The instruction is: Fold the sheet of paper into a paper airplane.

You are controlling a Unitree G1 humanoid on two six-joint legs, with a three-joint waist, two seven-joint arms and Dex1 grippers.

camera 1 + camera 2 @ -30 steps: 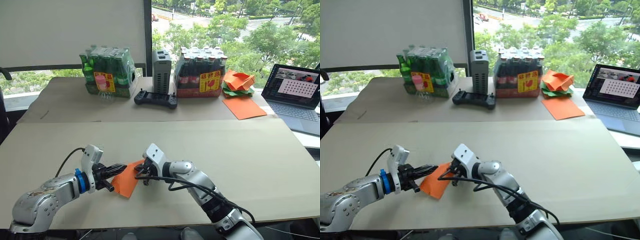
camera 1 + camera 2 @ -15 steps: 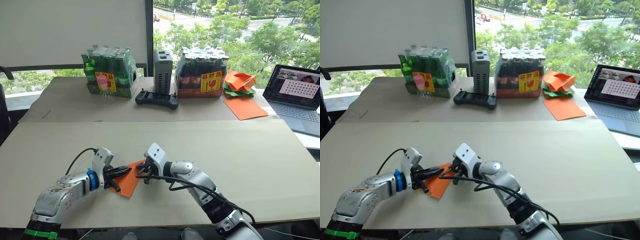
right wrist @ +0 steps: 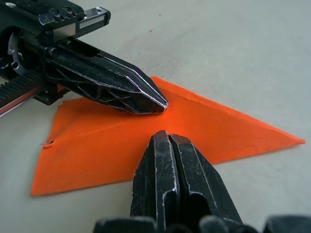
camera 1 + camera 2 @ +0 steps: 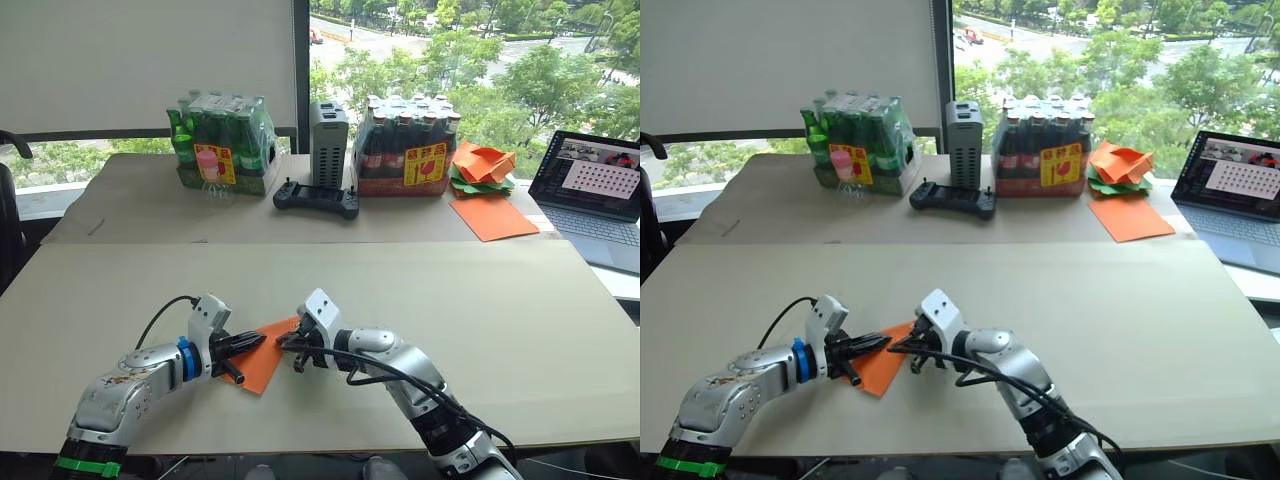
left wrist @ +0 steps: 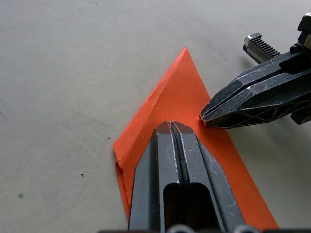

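The sheet of paper point(image 4: 266, 358) lies flat on the near table point(image 4: 470, 310) as an orange pointed wedge with a folded edge point(image 5: 141, 131). My left gripper point(image 4: 256, 342) reaches over it from the left, fingers shut, tips resting on the paper's surface point(image 5: 170, 125). From the right comes my right gripper point(image 4: 283, 343), also shut, its tips point(image 3: 167, 136) down on the paper close to the left gripper's tips. Neither gripper has the paper between its fingers. The wedge's point point(image 3: 296, 141) sticks out free past both grippers.
On the far table stand a green bottle pack point(image 4: 222, 140), a grey box point(image 4: 328, 128), a black controller point(image 4: 316, 198) and a dark bottle pack point(image 4: 408, 145). A heap of orange and green paper shapes point(image 4: 480, 165), a smooth orange sheet point(image 4: 492, 217) and a laptop point(image 4: 600, 195) sit at the right.
The left gripper has slid a little further over the paper toward the right gripper. Both stay shut. The head view has shifted slightly.
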